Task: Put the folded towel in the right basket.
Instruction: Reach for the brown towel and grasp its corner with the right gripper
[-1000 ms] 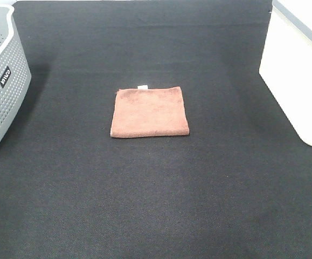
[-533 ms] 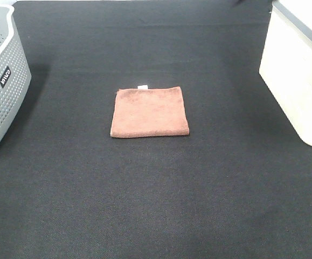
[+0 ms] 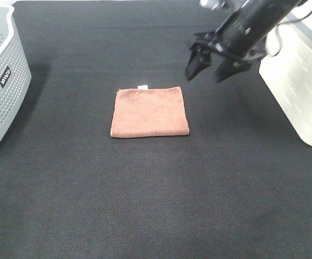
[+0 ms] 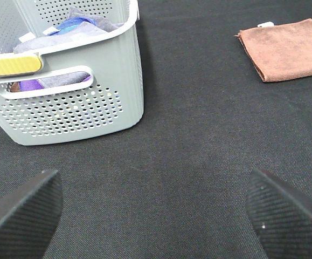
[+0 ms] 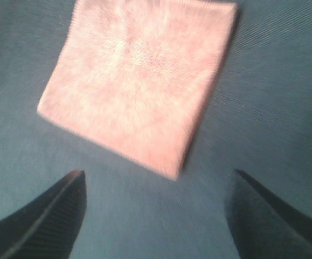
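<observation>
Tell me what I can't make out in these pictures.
White plastic basket with grey rim: interior cut off by the exterior view's right edge.
Rust-brown folded terry towel: tag lost to blur in the right wrist view.
Left pincer: outside the exterior view; only fingertips show in its wrist view.
Grey perforated plastic basket: contents mostly hidden by its wall, left wrist view.

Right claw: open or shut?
Open. The black right claw holds both fingers wide apart, empty, near the flat rust-brown folded terry towel.

The rust-brown square terry towel (image 5: 139, 81) is blurred in the right wrist view; the white plastic basket (image 3: 301, 91) is cropped.
</observation>
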`<state>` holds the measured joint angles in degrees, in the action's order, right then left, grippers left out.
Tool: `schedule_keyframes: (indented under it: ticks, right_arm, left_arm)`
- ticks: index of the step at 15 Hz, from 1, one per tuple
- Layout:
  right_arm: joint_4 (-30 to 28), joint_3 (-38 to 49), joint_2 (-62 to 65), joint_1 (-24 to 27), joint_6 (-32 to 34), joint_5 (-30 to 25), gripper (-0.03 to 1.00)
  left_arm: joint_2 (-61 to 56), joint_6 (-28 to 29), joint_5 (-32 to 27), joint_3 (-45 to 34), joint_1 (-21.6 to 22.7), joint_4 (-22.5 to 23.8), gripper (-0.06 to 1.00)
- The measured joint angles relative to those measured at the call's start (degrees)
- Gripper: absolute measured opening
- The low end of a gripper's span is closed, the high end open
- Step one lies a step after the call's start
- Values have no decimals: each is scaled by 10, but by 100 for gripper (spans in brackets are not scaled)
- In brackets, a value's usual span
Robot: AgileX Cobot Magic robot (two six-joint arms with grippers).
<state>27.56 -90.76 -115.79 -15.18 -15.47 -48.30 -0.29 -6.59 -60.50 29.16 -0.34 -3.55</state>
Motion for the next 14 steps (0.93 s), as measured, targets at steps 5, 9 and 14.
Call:
schedule_keyframes:
  ticks: [5,9,14]
  right_arm:
    - [20,-94,-128,0,0,-10,69]
    - [23,-168,-216,0,-1,-26,69]
    - [62,-185,-249,0,-6,-30,65]
  left_arm:
    - [0,0,0,0,0,0,88]
    - [0,0,0,0,0,0,88]
    - [0,0,0,0,0,0,88]
